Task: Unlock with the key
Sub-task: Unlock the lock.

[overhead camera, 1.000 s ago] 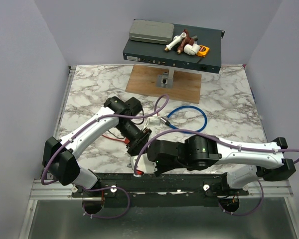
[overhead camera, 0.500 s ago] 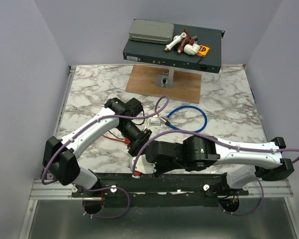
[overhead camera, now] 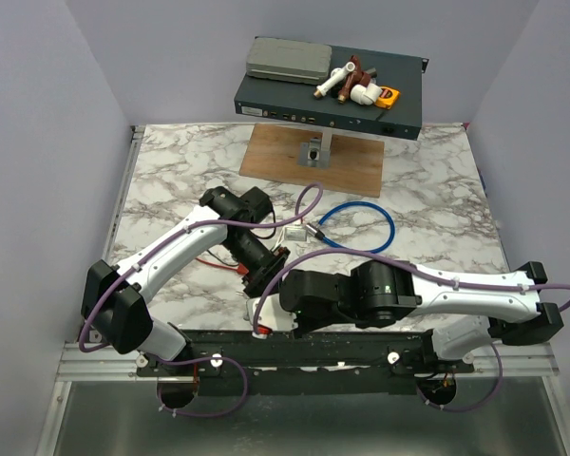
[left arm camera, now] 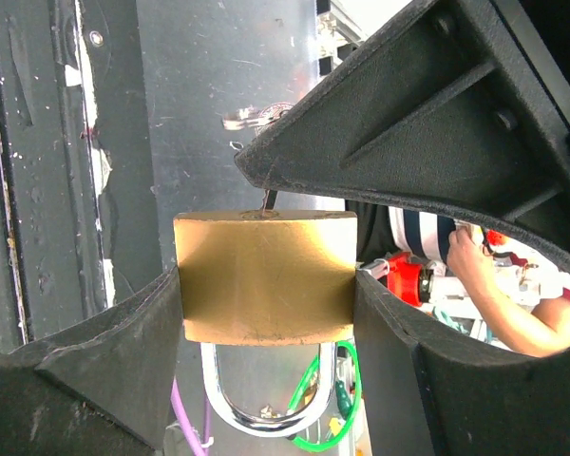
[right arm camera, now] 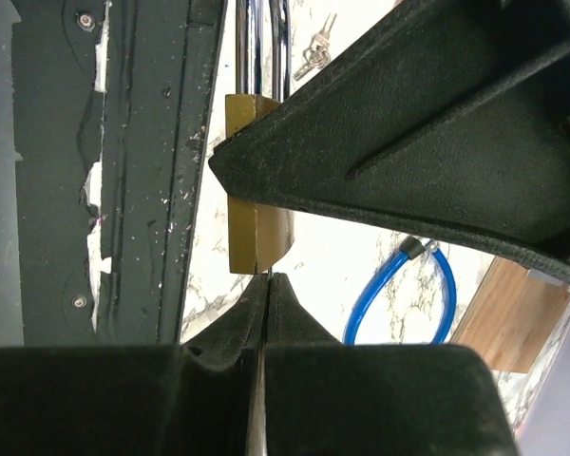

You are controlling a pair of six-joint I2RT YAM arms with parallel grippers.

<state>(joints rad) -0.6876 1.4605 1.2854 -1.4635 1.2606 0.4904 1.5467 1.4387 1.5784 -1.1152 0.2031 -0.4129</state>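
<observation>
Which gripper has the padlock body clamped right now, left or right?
The left gripper, its fingers pressing both brass sides of the padlock. The right gripper is shut at the end opposite the shackle, not around the body.

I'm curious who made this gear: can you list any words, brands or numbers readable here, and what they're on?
None can be read.
Brass padlock: its face shows no lettering.
Dark rack unit at the back: front markings too small to read.
Small white tag on the table: too blurred to read.
</observation>
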